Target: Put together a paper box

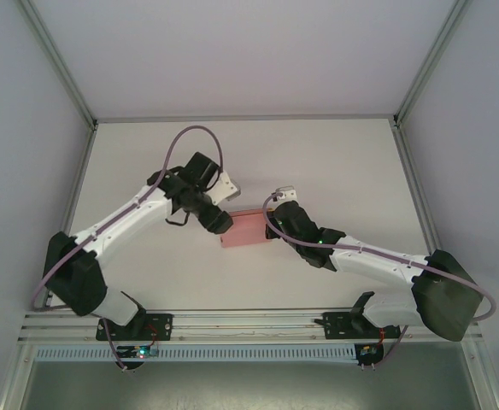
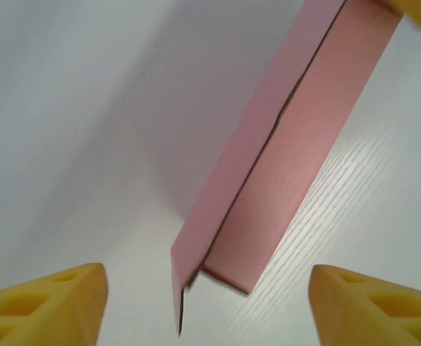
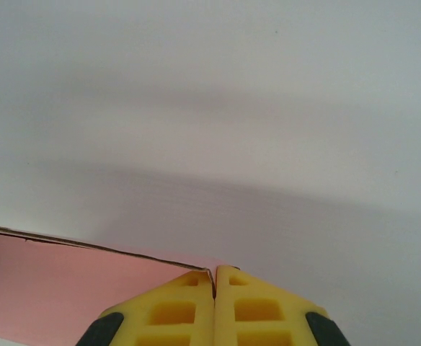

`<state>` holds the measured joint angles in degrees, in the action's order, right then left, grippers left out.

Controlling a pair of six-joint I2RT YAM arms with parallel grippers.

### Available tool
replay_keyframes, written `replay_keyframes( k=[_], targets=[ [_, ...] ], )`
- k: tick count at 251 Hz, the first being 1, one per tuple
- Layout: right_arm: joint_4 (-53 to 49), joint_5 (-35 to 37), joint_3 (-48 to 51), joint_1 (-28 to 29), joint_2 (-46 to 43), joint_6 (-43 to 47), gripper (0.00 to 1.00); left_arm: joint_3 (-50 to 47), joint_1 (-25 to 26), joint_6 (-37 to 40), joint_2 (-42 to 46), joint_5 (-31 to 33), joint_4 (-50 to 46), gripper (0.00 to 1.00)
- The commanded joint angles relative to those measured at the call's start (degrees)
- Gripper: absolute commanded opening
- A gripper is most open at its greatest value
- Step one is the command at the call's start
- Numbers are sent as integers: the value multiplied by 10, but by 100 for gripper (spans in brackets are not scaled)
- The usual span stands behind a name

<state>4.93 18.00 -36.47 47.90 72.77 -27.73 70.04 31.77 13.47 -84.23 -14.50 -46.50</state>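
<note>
Pink card, the box (image 1: 243,229) is held up at the middle of the top view above the white bench (image 1: 343,162). Its long axis runs nearly left to right across the frame, the left end a little lower than the right. It sits between the two end effectors.

In the left wrist view the box (image 2: 297,144) runs on a slant from the lower middle to the upper right corner. Two long panels meet along a crease with a thin dark gap, and the left panel is paler. The near end points down the frame toward the camera, and the far end meets a yellow tip at the upper right.

The left end effector (image 1: 221,224) is at the box's left end. It is released, with its yellow fingers (image 2: 45,306) wide apart at the bottom corners and touching nothing.

The right end effector (image 3: 215,277) is at the right end (image 1: 272,220). It is clenched, pads pressed together, on the thin edge of the box (image 3: 66,288), which enters from the lower left.
</note>
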Motion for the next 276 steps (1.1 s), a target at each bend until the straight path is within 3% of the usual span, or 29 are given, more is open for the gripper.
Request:
replay_keyframes(
  k=[1, 11, 38, 87, 141, 204, 226, 276],
  targets=[
    [-46, -13, -2, 9, 9, -2, 0, -47, 0, -78, 47, 26, 48, 68],
    [-46, -14, -3, 9, 9, 0, 0, -56, 0, -94, 56, 39, 55, 66],
    [-46, -18, -5, 10, 9, 4, 0, -55, -1, -128, 51, 70, 52, 49],
    [-46, -18, -7, 9, 14, 7, 0, -43, 1, -138, 15, 31, 53, 37],
    [-50, -14, -7, 9, 14, 12, 0, -39, 1, -181, 11, 12, 72, 2],
    [-51, 5, -10, 21, 26, 10, 0, -18, 1, -319, -5, 13, 87, 0],
    [-50, 14, -10, 27, 34, 6, 0, -16, 0, -355, -11, -14, 93, 0],
    [-50, 28, -11, 37, 52, 3, 0, -10, 1, -397, -18, -21, 88, 0]
  ],
)
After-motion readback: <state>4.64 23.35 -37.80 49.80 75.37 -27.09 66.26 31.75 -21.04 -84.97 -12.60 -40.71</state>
